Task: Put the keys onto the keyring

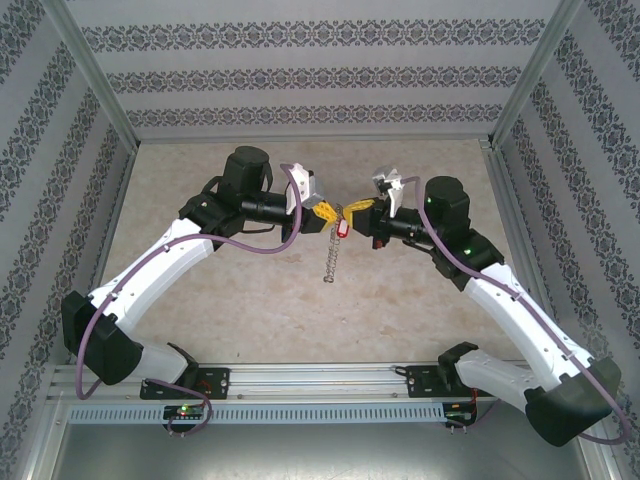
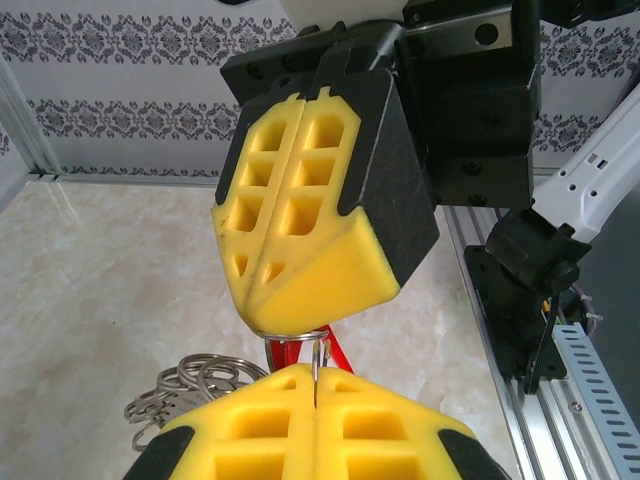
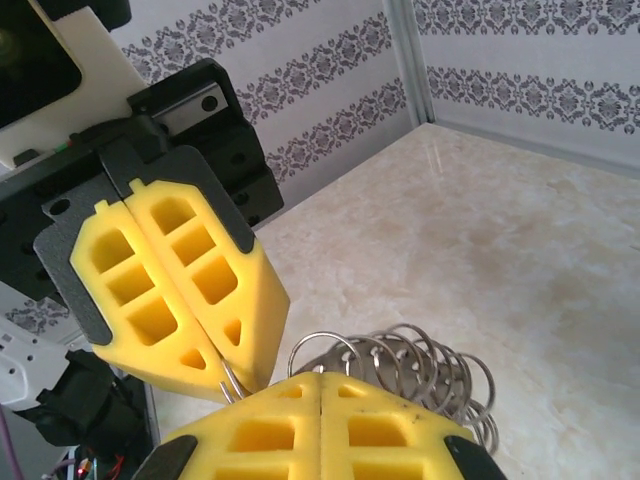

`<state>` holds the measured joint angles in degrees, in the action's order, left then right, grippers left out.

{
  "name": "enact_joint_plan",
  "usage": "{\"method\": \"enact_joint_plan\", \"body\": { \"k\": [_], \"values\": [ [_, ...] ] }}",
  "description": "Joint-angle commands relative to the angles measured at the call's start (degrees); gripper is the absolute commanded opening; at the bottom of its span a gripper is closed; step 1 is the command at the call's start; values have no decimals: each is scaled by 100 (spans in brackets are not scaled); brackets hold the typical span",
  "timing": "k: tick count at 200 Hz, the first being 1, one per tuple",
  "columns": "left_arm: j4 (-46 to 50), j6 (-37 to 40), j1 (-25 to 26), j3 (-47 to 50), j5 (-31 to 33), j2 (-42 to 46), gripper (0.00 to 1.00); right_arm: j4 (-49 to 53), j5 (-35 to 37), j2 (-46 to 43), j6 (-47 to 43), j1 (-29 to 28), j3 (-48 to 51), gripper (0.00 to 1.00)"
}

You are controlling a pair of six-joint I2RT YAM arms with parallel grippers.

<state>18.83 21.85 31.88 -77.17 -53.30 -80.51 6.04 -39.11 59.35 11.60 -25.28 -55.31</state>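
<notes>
The pale stone-look table (image 1: pixel 250 310) lies under me, shut in on three sides by patterned walls (image 1: pixel 300 80), with a metal rail (image 1: pixel 320 385) along the near edge where my bases are bolted. My left arm (image 1: pixel 150 265) and right arm (image 1: pixel 520 310) both bend inward over the middle of the table, each trailing a purple cable (image 1: pixel 97 325). My left pincer (image 1: pixel 324 213) and right pincer (image 1: pixel 362 205) meet almost tip to tip there, well above the surface. Both are closed, yellow foam pads (image 2: pixel 300 430) pressed flat together, and each nips the thin wire of the keyring (image 1: pixel 330 258). In my left wrist view the right pincer's big foam wedge stands right in front and hides most of the loop. A sliver of wire rises from my own pads and a short arc curves under the other tip. The ring's many small silvery pieces trail down and away in a bunch toward the table. I cannot tell whether they reach it. The key (image 1: pixel 343 226), red-headed and tiny, sits between the two tips, just under the right one, and I cannot tell whether it is threaded on the wire
</notes>
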Motion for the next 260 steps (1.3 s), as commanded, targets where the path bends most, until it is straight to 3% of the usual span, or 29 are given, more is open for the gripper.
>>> {"method": "enact_joint_plan", "body": {
  "k": [1,128,209,260],
  "values": [
    [-318,-66,21,-184,-84,26,0,112,197,-153,-95,85,99,0],
    [-484,-233,36,-124,236,39,0,-40,358,-931,80,120,280,0],
    [-443,-252,38,-123,235,34,0,-80,254,-809,-11,78,336,0],
    [-306,-248,52,-211,196,-52,0,8,852,-864,-377,-302,295,0]
  ]
}}
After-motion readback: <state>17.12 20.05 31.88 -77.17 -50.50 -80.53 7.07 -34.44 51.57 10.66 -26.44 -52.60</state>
